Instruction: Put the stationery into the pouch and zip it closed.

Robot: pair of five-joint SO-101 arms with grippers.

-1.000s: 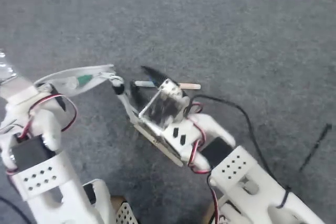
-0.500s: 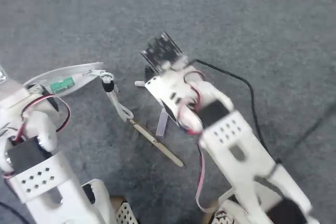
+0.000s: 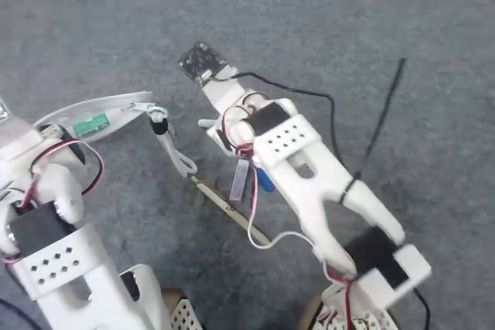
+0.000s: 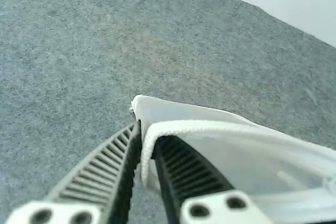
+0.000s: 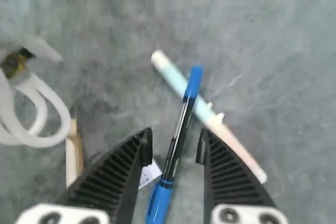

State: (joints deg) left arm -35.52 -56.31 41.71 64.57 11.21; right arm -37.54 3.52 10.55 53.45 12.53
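Early stage: left gripper [image 4: 140, 150] clamped on the open pouch [image 3: 116, 110] rim, 1 green item [image 3: 91, 124] inside; right gripper [image 5: 174, 139] jaws apart astride blue pen [image 5: 181, 124] on surface [image 3: 387, 52]; pale pen [image 5: 168, 74], ruler [image 3: 232, 210] not bagged, zip undone.

Cameras: one overhead, two wrist-mounted.
High overlooks table [image 3: 387, 36]; wrists look close at pouch [image 4: 236, 145] and blue pen [image 5: 178, 145], both shared.

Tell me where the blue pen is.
In the right wrist view, the blue pen lies on the carpet between the right gripper's open fingers, crossing a pale marker.
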